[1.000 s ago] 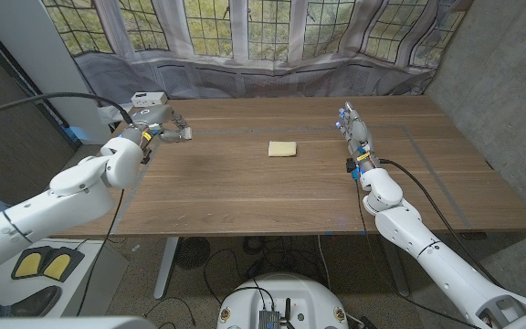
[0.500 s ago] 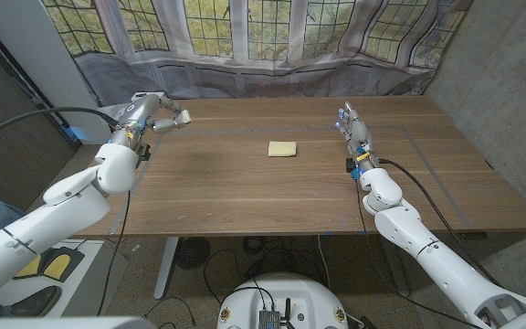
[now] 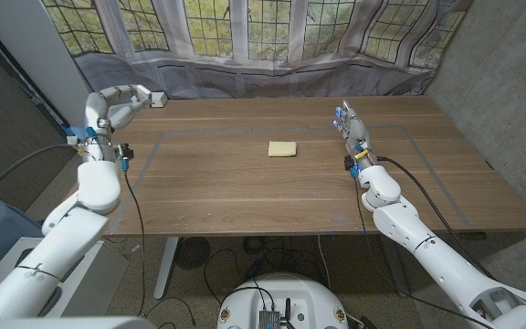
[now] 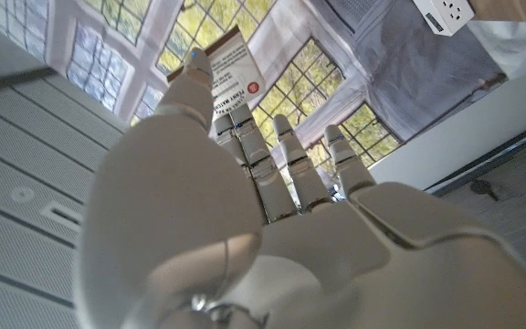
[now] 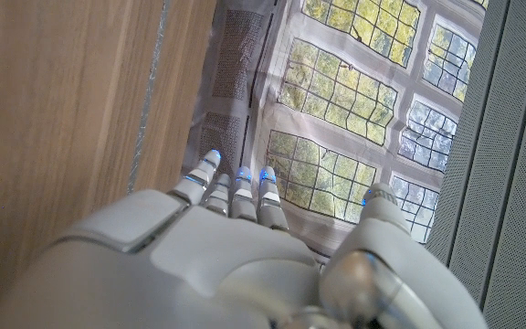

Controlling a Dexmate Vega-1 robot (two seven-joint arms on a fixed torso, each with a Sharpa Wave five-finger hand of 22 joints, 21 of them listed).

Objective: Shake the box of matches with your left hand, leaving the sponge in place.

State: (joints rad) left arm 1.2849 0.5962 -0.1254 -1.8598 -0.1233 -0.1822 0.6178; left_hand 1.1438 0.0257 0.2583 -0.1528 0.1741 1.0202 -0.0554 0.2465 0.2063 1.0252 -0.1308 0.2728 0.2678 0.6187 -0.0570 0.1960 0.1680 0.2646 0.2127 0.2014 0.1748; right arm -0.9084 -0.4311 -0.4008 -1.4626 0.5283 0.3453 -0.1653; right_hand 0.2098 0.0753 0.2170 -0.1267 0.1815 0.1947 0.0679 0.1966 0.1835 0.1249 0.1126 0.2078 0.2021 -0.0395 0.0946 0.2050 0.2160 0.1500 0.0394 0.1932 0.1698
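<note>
The left hand (image 3: 121,99) is raised above the bench's (image 3: 245,192) far left corner, pinching the box of matches (image 3: 158,98) at its fingertips. The sponge (image 3: 282,149) lies on the bench near the middle, well apart. The right hand (image 3: 353,132) hovers edge-on above the bench at the right, fingers straight, holding nothing.
</note>
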